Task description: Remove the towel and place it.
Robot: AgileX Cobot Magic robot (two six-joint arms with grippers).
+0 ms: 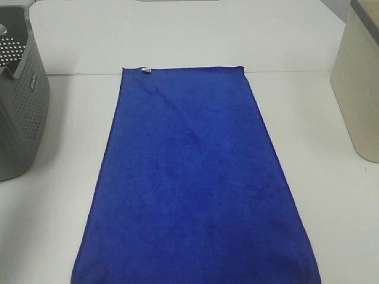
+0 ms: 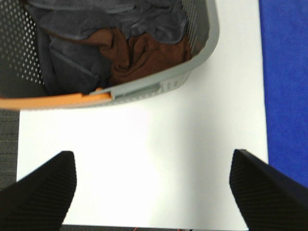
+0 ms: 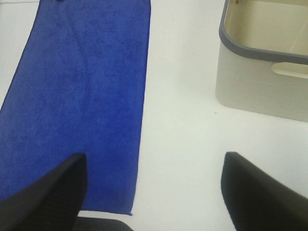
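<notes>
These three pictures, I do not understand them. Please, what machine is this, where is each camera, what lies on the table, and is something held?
It is a two-armed robot. One camera looks down from high up: a blue towel lies flat on the white table, between a grey perforated basket and a beige bin. The other two cameras sit on the wrists. The black shapes there are the jaws of the left gripper and the right gripper, both open and holding nothing. The basket holds brown and grey cloths.

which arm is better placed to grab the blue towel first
Probably right. The right end effector hangs open, one finger over the flat royal-blue plush towel. The left end effector is open over bare white table, towel at its view's edge.
</notes>
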